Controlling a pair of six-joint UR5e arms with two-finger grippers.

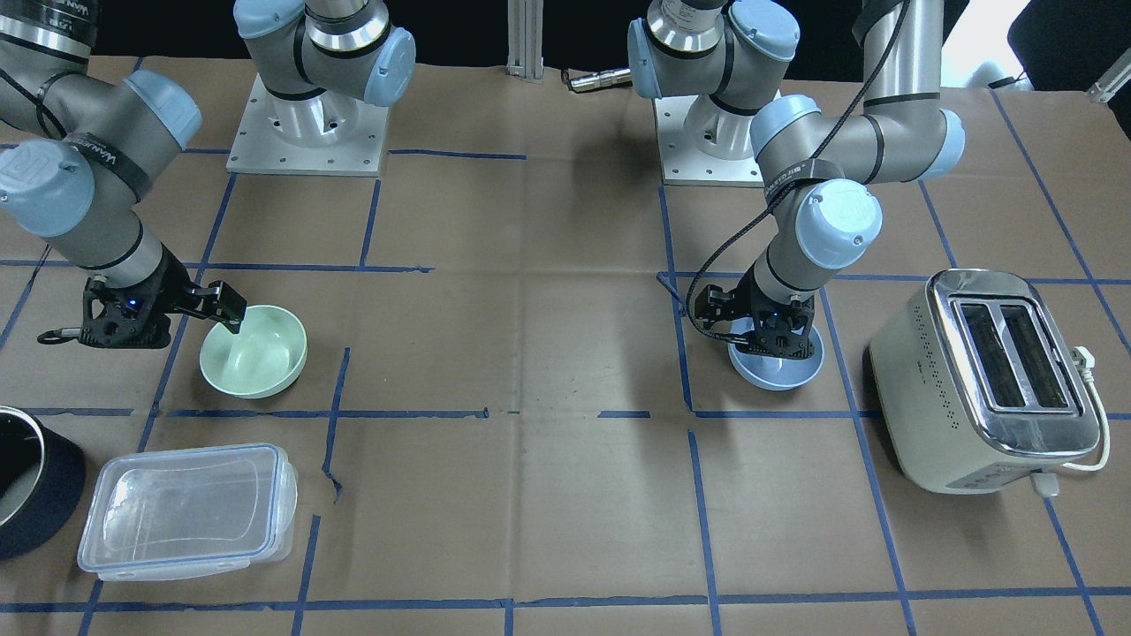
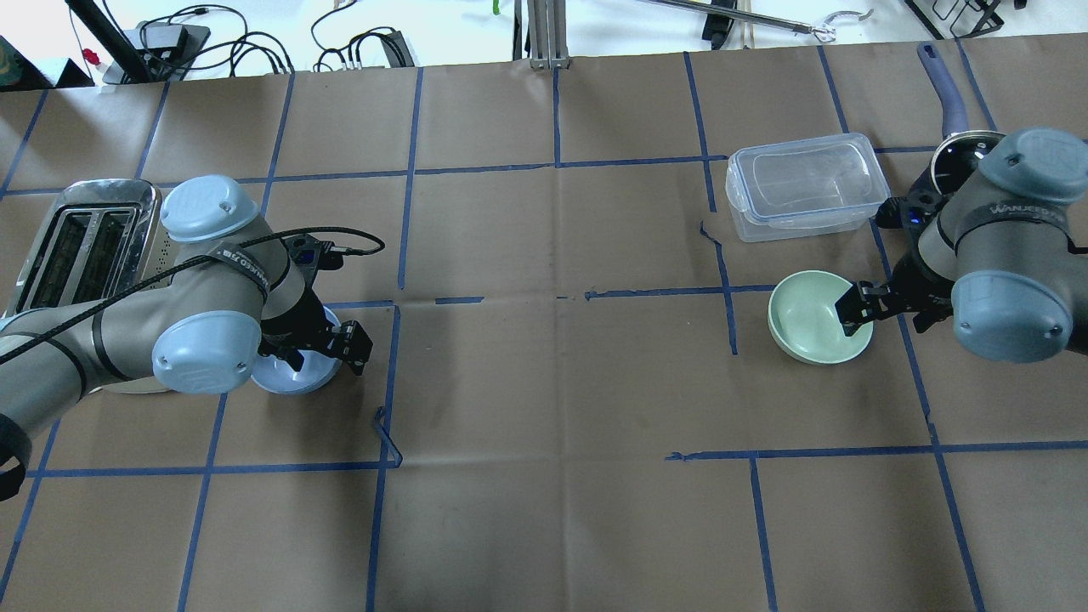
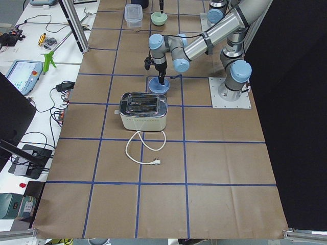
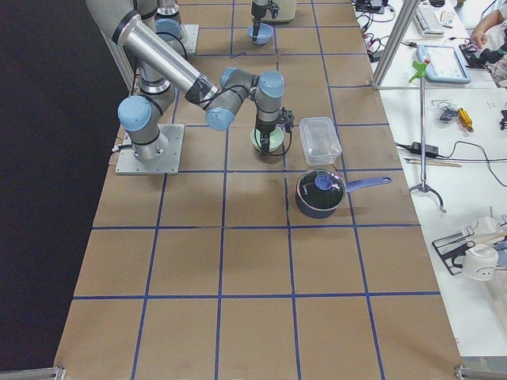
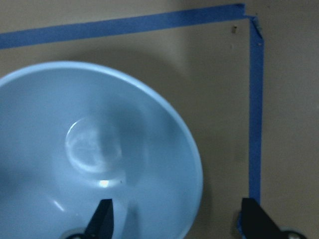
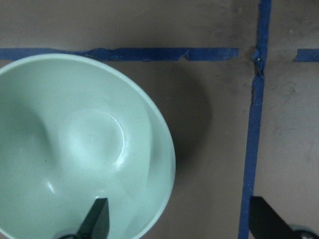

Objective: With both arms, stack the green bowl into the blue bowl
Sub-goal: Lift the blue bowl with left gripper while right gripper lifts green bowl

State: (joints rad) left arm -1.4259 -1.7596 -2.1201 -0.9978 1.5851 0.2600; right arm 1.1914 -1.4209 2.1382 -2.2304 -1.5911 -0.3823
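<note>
The green bowl (image 1: 256, 358) sits upright on the brown table, also in the overhead view (image 2: 807, 323). My right gripper (image 6: 182, 224) is open and straddles its rim. One finger (image 6: 97, 219) is inside the bowl and the other is outside. The blue bowl (image 1: 776, 369) sits upright on my left next to the toaster, also in the overhead view (image 2: 293, 376). My left gripper (image 5: 179, 221) is open and straddles its rim, with one finger (image 5: 102, 219) inside the bowl. Both bowls rest on the table, far apart.
A cream and chrome toaster (image 1: 990, 380) stands close beside the blue bowl, its cord trailing on the table (image 3: 145, 150). A clear lidded container (image 1: 185, 508) and a dark navy pot (image 1: 26, 486) lie near the green bowl. Blue tape lines grid the table.
</note>
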